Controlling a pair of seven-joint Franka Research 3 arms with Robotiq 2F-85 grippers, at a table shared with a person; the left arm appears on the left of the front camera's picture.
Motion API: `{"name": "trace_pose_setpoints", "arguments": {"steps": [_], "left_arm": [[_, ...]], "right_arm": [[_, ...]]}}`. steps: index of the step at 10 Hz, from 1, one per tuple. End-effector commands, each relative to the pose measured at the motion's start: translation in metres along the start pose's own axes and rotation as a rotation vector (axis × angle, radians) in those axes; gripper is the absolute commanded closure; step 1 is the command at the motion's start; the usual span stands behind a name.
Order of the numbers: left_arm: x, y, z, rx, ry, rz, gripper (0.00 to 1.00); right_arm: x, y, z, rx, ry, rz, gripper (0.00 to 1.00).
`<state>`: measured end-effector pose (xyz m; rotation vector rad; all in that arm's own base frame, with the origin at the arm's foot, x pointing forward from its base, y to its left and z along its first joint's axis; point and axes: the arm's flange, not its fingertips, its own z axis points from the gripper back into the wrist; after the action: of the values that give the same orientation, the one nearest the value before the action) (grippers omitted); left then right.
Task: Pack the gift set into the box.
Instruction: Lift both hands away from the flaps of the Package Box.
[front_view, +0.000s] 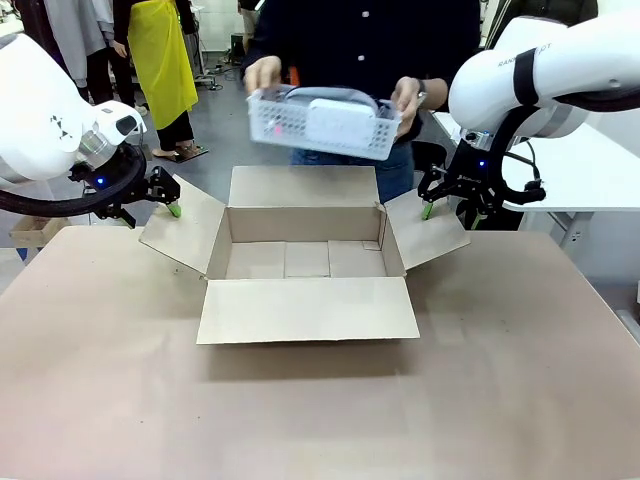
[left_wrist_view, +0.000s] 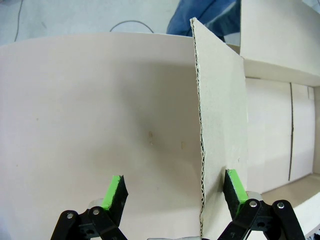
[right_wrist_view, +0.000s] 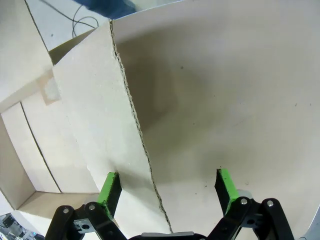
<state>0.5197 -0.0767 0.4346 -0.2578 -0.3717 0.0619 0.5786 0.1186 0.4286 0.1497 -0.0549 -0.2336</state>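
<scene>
The box (front_view: 305, 310) stands open at the table's middle, all four flaps spread outward and bare cardboard on its floor. Above its far flap, a person's two hands hold the gift set (front_view: 322, 122), a white perforated basket with a white pack (front_view: 340, 112) and something grey inside. My left gripper (front_view: 172, 205) is open at the left flap. In the left wrist view the flap (left_wrist_view: 222, 115) has its edge between the spread fingers of the left gripper (left_wrist_view: 175, 192). My right gripper (front_view: 430, 208) is open at the right flap. Its wrist view shows that flap (right_wrist_view: 95, 115) edge-on between the fingers of the right gripper (right_wrist_view: 167, 189).
The brown table top (front_view: 300, 420) lies bare in front of the box. A white table (front_view: 590, 170) stands at the right behind my right arm. A small carton (front_view: 35, 232) sits far left, and other people stand at the back left.
</scene>
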Motion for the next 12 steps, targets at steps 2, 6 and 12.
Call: {"name": "trace_pose_setpoints", "arguments": {"steps": [2, 6, 12], "left_arm": [[0.0000, -0.0015, 0.0009, 0.014, -0.001, 0.010, 0.00], [0.0000, -0.0015, 0.0009, 0.014, -0.001, 0.010, 0.00], [0.0000, -0.0015, 0.0009, 0.014, -0.001, 0.010, 0.00]], "right_arm": [[0.0000, 0.0001, 0.0022, -0.029, -0.016, -0.006, 0.00], [0.0000, 0.0001, 0.0022, -0.029, -0.016, -0.006, 0.00], [0.0000, 0.0001, 0.0022, -0.029, -0.016, -0.006, 0.00]]}}
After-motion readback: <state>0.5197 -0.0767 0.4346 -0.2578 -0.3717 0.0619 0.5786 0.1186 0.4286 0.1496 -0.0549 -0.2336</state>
